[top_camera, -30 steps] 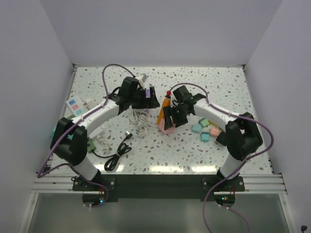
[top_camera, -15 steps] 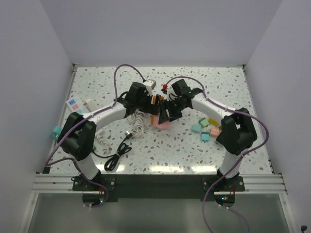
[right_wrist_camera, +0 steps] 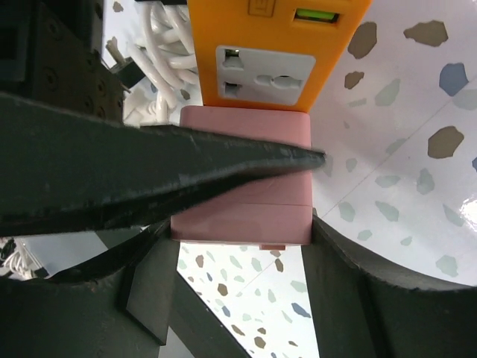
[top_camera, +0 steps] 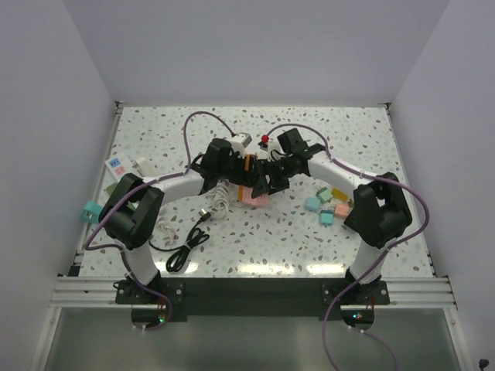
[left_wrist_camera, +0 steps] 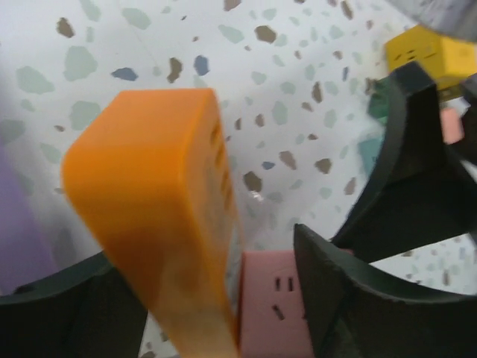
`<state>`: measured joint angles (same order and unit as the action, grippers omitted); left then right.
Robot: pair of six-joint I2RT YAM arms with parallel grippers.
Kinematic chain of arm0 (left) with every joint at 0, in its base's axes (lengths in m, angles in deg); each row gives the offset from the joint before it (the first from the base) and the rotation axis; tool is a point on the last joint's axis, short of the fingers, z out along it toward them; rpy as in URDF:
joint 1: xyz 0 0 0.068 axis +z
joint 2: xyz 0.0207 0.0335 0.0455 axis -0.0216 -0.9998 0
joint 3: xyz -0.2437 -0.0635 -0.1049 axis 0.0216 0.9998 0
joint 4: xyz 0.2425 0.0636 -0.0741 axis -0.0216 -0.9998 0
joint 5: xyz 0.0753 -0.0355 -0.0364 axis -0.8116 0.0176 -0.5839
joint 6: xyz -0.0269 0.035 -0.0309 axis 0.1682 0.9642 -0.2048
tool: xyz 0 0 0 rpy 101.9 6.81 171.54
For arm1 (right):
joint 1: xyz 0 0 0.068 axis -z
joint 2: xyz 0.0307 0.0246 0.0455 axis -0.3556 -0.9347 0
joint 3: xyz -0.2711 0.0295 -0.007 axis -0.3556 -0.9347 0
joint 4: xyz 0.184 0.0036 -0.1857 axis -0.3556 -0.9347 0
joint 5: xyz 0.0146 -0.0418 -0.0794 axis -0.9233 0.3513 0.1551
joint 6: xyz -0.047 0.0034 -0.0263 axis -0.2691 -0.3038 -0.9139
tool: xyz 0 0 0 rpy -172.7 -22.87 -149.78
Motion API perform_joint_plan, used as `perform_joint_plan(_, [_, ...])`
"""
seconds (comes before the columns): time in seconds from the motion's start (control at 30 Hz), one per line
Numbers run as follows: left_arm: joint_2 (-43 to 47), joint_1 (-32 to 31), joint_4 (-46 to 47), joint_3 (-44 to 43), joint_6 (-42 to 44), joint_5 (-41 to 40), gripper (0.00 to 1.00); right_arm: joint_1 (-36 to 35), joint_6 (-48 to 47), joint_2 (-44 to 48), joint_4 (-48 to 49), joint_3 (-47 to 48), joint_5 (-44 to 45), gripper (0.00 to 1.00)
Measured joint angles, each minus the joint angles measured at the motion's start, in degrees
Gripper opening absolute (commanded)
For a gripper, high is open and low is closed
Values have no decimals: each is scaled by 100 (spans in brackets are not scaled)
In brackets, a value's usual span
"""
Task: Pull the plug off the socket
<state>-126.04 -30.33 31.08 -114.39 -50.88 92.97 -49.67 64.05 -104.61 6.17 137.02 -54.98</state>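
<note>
left gripper (top_camera: 234,164) had swung in against right gripper (top_camera: 265,179) within the last second | its fingers straddled socket (left_wrist_camera: 149,201), grip we couldn't confirm | right clamped plug (right_wrist_camera: 246,209), seated against socket just beyond its fingertips | we judged the pull ready, not begun

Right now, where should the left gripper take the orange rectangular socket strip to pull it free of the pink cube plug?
Take the orange rectangular socket strip across its long flat sides, on the stretch clear of the pink cube plug, coming from the left. Those sides are parallel, and the right gripper clamps the plug.
</note>
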Motion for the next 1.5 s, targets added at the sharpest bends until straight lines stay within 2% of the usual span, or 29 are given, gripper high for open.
perform_joint_plan(0.03, [-24, 0, 109, 0, -85, 136, 60, 0, 22, 15, 70, -20, -7, 0])
perform_joint_plan(0.07, [-50, 0, 221, 0, -127, 181, 46, 0, 59, 44, 76, -50, -7, 0])
perform_joint_plan(0.1, [-70, 17, 295, 0, -181, 225, 39, 4, 96, 79, 72, -96, 2, 1])
perform_joint_plan(0.13, [-98, 52, 350, 0, -223, 269, 22, 11, 149, 111, 79, -144, 2, 9])
perform_joint_plan(0.2, [-142, 105, 398, 0, -240, 382, 9, 15, 225, 138, 120, -199, 20, 22])
perform_joint_plan(0.23, [-151, 109, 400, 0, -260, 415, 0, 15, 264, 146, 155, -232, 22, 45])
perform_joint_plan(0.27, [-153, 114, 387, 0, -269, 417, 0, 15, 310, 164, 205, -275, 22, 58])
perform_joint_plan(0.33, [-155, 118, 380, 0, -289, 426, 0, 11, 424, 249, 358, -402, 70, 74])
perform_joint_plan(0.47, [-155, 118, 380, -15, -411, 428, 0, -50, 782, 658, 999, -837, 391, 86])
perform_joint_plan(0.63, [-155, 120, 293, -190, -662, 354, 0, -120, 1064, 1019, 1556, -1147, 798, 88])
perform_joint_plan(0.77, [-153, 140, 299, -306, -946, 365, 0, -186, 1165, 979, 1838, -1147, 977, 86])
perform_joint_plan(0.87, [-153, 166, 328, -317, -1139, 444, 0, -229, 1228, 898, 1993, -1145, 1056, 77])
perform_joint_plan(1.0, [-149, 203, 378, -315, -1322, 586, 0, -221, 1320, 730, 2046, -1088, 1064, 52])
perform_joint_plan(1.03, [-149, 219, 387, -308, -1353, 612, 0, -212, 1333, 708, 2035, -1064, 1045, 34])
perform_joint_plan(1.13, [-81, 350, 468, -201, -1475, 697, 0, -227, 1366, 704, 2052, -1032, 988, 2])
perform_joint_plan(1.3, [179, 557, 520, 83, -1591, 892, 0, -310, 1401, 817, 2046, -1032, 922, 0])
perform_joint_plan(1.5, [605, 946, 728, 339, -2004, 1808, 0, -452, 1399, 1532, 1456, -903, 1075, 0])
